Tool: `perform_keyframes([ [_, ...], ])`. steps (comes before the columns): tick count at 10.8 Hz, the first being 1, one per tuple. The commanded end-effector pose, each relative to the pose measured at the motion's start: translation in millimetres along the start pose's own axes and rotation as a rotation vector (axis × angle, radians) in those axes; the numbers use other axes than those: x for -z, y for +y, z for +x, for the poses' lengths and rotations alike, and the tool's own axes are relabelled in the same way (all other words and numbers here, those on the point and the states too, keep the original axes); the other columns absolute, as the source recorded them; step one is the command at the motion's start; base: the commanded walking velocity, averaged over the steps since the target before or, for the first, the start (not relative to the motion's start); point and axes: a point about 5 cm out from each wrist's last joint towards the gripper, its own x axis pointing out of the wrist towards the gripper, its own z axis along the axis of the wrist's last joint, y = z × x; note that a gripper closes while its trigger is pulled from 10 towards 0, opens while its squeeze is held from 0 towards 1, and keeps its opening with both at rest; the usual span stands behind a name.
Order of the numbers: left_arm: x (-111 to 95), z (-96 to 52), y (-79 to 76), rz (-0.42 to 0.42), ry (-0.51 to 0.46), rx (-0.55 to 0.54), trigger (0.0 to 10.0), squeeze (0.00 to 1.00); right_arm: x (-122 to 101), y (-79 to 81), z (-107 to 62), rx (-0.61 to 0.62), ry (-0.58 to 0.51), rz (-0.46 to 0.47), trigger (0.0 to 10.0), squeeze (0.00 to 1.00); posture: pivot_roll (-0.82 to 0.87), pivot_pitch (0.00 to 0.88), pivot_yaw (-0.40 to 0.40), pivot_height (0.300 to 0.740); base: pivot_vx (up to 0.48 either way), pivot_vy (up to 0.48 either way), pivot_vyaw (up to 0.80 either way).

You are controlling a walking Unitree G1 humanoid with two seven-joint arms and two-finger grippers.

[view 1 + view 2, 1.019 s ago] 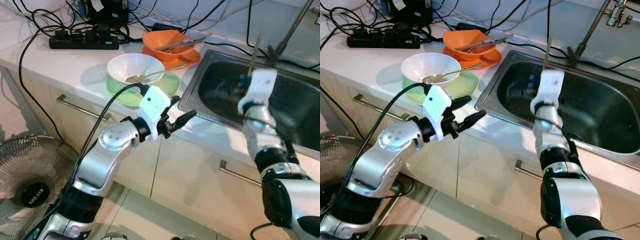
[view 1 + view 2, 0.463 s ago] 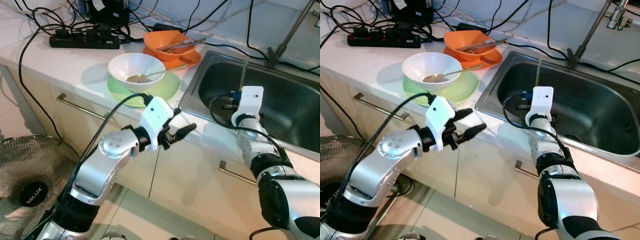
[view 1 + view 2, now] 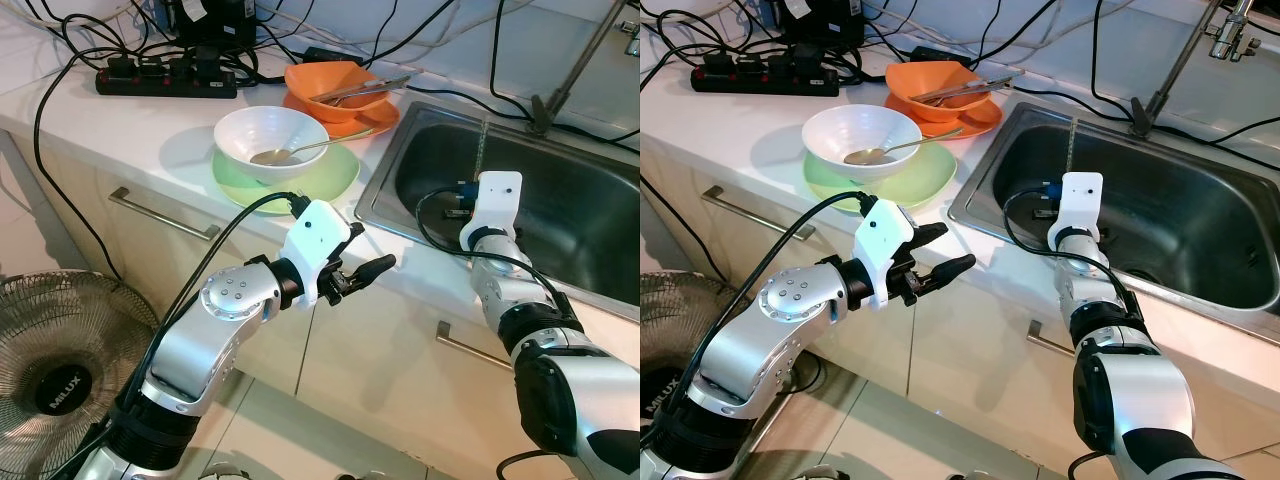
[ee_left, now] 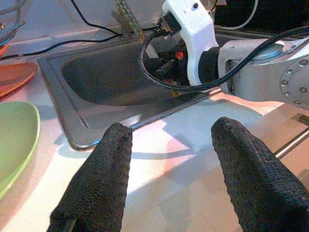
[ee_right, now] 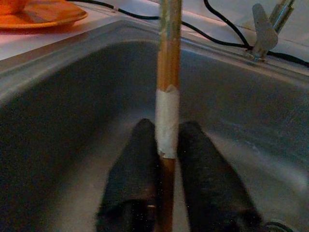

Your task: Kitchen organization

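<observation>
My right gripper (image 5: 166, 159) is shut on a thin wooden stick (image 5: 169, 72) with a band of white tape, held upright low inside the steel sink (image 3: 560, 200). From the head, the stick (image 3: 483, 145) rises above that arm's white wrist housing (image 3: 497, 195), which hides the fingers. My left gripper (image 3: 365, 252) hangs open and holds nothing, just in front of the counter edge, left of the sink. A white bowl (image 3: 272, 135) with a spoon sits on a green plate (image 3: 330, 175). Behind it an orange bowl (image 3: 335, 80) with utensils rests on an orange plate.
A black power strip (image 3: 165, 80) and tangled cables lie at the back of the counter. The tap (image 3: 575, 60) stands behind the sink. Drawer handles (image 3: 165, 215) run along the cabinet fronts. A floor fan (image 3: 60, 370) stands low on the left.
My right gripper has dropped with the stick from above the sink's far side to low inside the basin. My left gripper has sunk slightly and shifted right, still open.
</observation>
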Motion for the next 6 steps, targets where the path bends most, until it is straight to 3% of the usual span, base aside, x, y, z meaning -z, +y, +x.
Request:
perform_keyframes([
  [1, -2.6, 0.4, -4.6, 0.016, 0.001, 0.009, 10.0, 0.00, 11.8, 3.6, -2.6, -0.016, 0.062, -0.013, 10.0, 0.54, 0.09, 0.055, -0.125, 0.740, 0.000, 0.000, 0.00],
  [2, -2.4, 0.6, -5.3, 0.016, 0.002, 0.010, 10.0, 0.00, 9.3, 4.5, -1.9, -0.018, 0.052, -0.010, 10.0, 0.00, 0.09, 0.055, -0.125, 0.740, 0.000, 0.000, 0.00],
  [3, -2.4, 0.7, -5.4, 0.016, 0.002, 0.010, 10.0, 0.00, 8.9, 4.5, -1.7, -0.018, 0.051, -0.011, 10.0, 0.00, 0.09, 0.055, -0.125, 0.740, 0.000, 0.000, 0.00],
  [4, -2.3, 1.1, -5.5, 0.016, 0.001, 0.009, 10.0, 0.00, 6.6, 5.6, -1.2, -0.031, 0.040, 0.006, 10.0, 1.00, 0.09, 0.055, -0.125, 0.740, 0.000, 0.000, 0.00],
  [6, -2.2, 1.4, -5.4, 0.016, 0.001, 0.007, 10.0, 0.00, 5.5, 5.3, -0.8, -0.027, 0.036, 0.001, 10.0, 1.00, 0.09, 0.055, -0.125, 0.740, 0.000, 0.000, 0.00],
])
